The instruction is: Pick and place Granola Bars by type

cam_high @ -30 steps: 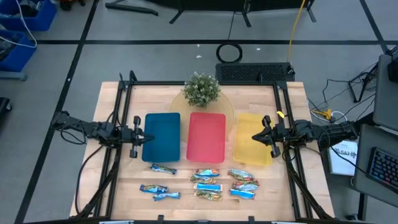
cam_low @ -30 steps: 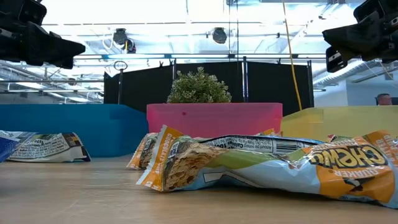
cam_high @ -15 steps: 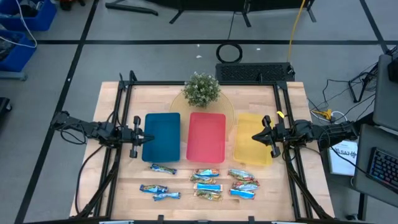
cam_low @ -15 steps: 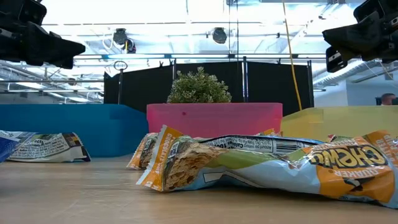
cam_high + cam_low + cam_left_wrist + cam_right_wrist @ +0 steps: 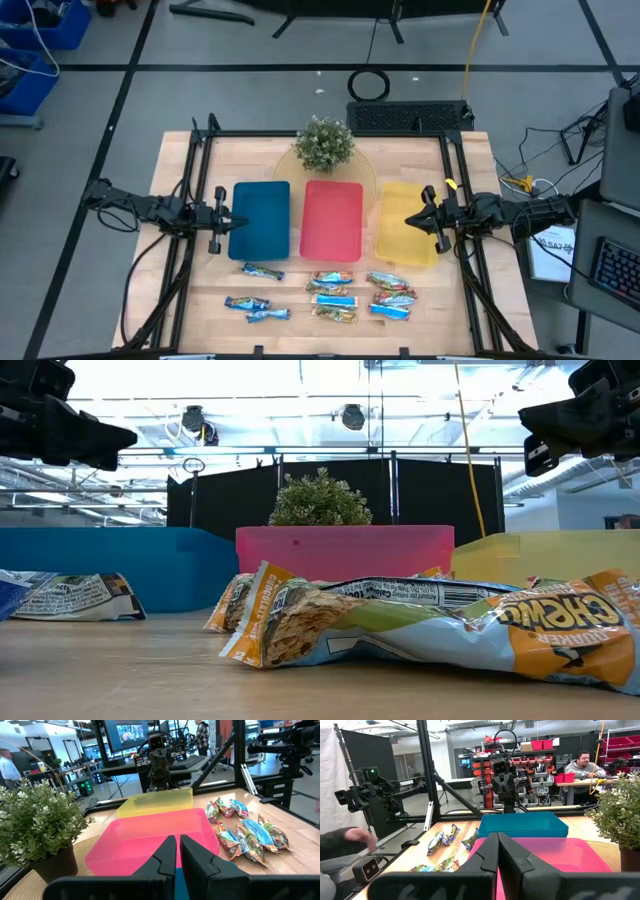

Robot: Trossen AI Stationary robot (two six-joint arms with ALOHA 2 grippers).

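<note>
Ten granola bars (image 5: pixel 330 297) lie scattered on the wooden table's (image 5: pixel 460 300) front edge, below blue (image 5: pixel 262 220), red (image 5: pixel 332 220) and yellow (image 5: pixel 405 222) trays, while left gripper (image 5: pixel 228 222) and right gripper (image 5: pixel 412 221) hover clenched, grasping nothing.

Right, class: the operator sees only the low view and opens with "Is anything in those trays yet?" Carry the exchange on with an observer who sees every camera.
Observer: No. From above, the blue tray, red tray and yellow tray hold no bars.
Operator: How many bars are out?
Observer: Ten granola bars, all on the table in front of the trays: three before the blue one, seven before the red and yellow.
Operator: And the claws?
Observer: Both are shut on nothing, with the left claw at the blue tray's outer edge and the right claw over the yellow tray's.
</note>
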